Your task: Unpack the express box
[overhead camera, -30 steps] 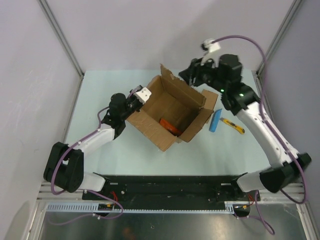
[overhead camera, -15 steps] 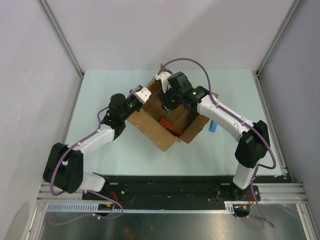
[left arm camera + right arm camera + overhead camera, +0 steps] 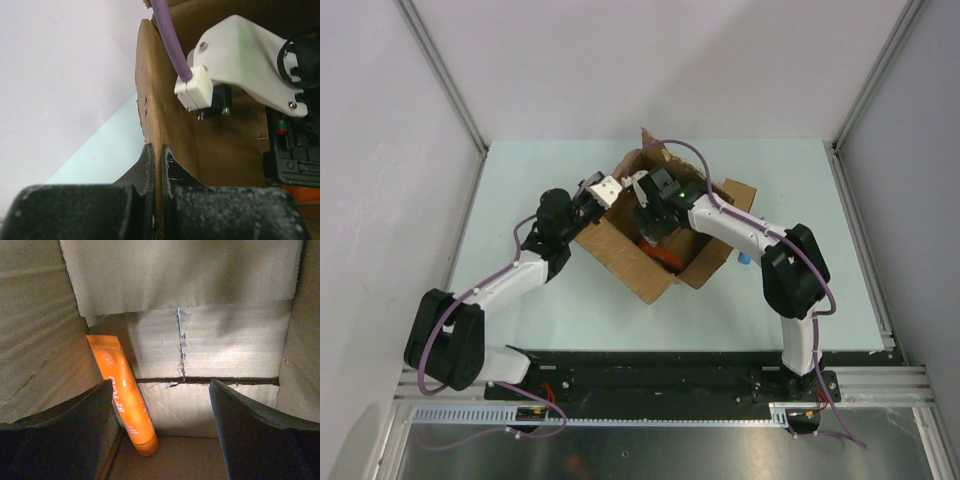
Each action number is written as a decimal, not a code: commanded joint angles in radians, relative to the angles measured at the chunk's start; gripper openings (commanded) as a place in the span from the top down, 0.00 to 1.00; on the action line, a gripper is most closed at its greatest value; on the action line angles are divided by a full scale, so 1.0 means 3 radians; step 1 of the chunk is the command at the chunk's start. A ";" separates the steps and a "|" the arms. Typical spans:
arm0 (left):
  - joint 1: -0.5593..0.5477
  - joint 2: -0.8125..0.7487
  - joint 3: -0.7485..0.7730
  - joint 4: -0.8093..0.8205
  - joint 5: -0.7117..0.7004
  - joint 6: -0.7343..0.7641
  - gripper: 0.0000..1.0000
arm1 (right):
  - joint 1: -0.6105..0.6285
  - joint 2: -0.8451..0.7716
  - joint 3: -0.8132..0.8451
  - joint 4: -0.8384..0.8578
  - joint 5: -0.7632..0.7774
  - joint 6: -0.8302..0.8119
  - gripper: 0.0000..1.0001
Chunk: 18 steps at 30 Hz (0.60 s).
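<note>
Left gripper (image 3: 156, 148) clenched on the left wall edge of the express box (image 3: 620, 255), one finger on each side of the cardboard. The box sits mid-desk (image 3: 520, 170), flaps up and open. Right gripper (image 3: 160, 395) is down inside the box, fingers spread wide with nothing between them. An orange tube (image 3: 125, 400) lies on the box floor along a side wall, near one finger. A blue item (image 3: 745, 258) peeks out just beside the box's right side.

pale mint table top (image 3: 520, 180), plain white walls (image 3: 650, 60) closing three sides — slim aluminium posts (image 3: 441, 70) at the back corners, black mounting plate (image 3: 660, 368) along the near edge, soft even light
</note>
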 commanded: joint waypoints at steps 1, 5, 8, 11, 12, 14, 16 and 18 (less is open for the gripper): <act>-0.0023 -0.0181 -0.0001 0.0340 -0.0047 0.0027 1.00 | 0.0075 0.0031 -0.0035 -0.0001 0.0160 -0.0165 0.18; -0.0039 -0.0217 -0.0032 0.0356 -0.0037 0.0022 1.00 | 0.0146 0.0144 -0.0066 0.0004 0.0237 -0.0231 0.19; -0.0044 -0.0237 -0.0047 0.0361 -0.0047 0.0027 1.00 | 0.0162 0.0246 -0.0086 -0.0001 0.0288 -0.0242 0.20; -0.0049 -0.0248 -0.0067 0.0381 -0.0062 0.0032 1.00 | 0.0167 0.0343 -0.0117 -0.0026 0.0288 -0.0211 0.23; -0.0054 -0.0258 -0.0088 0.0386 -0.0062 0.0037 1.00 | 0.0167 0.0359 -0.0127 -0.0036 0.0283 -0.0201 0.24; -0.0054 -0.0253 -0.0108 0.0417 -0.0052 0.0043 1.00 | 0.0162 0.0399 -0.0183 -0.0001 0.0303 -0.0155 0.26; -0.0054 -0.0258 -0.0118 0.0427 -0.0042 0.0043 1.00 | 0.0152 0.0430 -0.0229 0.0025 0.0349 -0.0129 0.27; -0.0054 -0.0253 -0.0119 0.0432 -0.0027 0.0043 1.00 | 0.0147 0.0496 -0.0280 0.0066 0.0482 -0.0109 0.27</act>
